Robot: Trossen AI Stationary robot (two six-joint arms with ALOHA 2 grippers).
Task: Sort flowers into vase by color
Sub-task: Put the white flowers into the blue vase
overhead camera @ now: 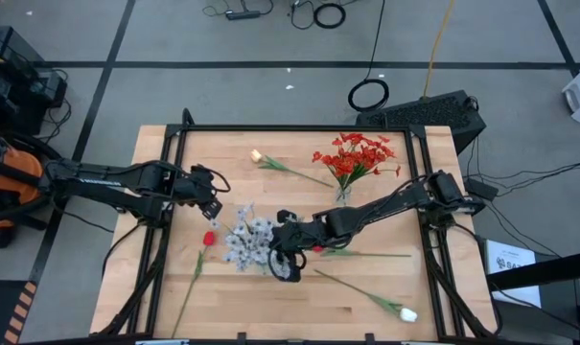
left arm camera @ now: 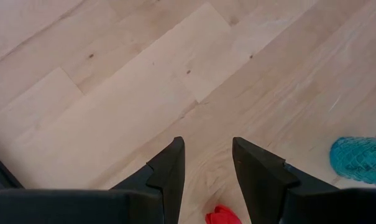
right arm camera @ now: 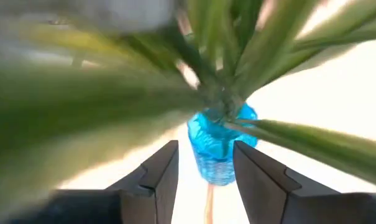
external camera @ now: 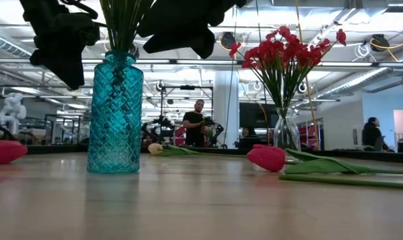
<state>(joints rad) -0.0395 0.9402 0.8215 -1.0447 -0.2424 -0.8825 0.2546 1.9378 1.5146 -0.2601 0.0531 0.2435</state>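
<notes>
Right claw point(overhead camera: 282, 265) gapes beside 1 teal vase point(external camera: 114, 113), perhaps 4 tulips point(external camera: 266, 158) loose.

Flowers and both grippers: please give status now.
Right gripper open beside the teal vase, pale sprays in it. Left gripper open, empty, above red tulip. Red blossoms in glass vase. White tulips on table, unobstructed.

An open robotics lab or workshop, it seems; a framed wooden table point(overhead camera: 366, 297), loose floor cables point(overhead camera: 370, 94), ceiling pipes, distant workstations with people point(external camera: 198, 123).
</notes>
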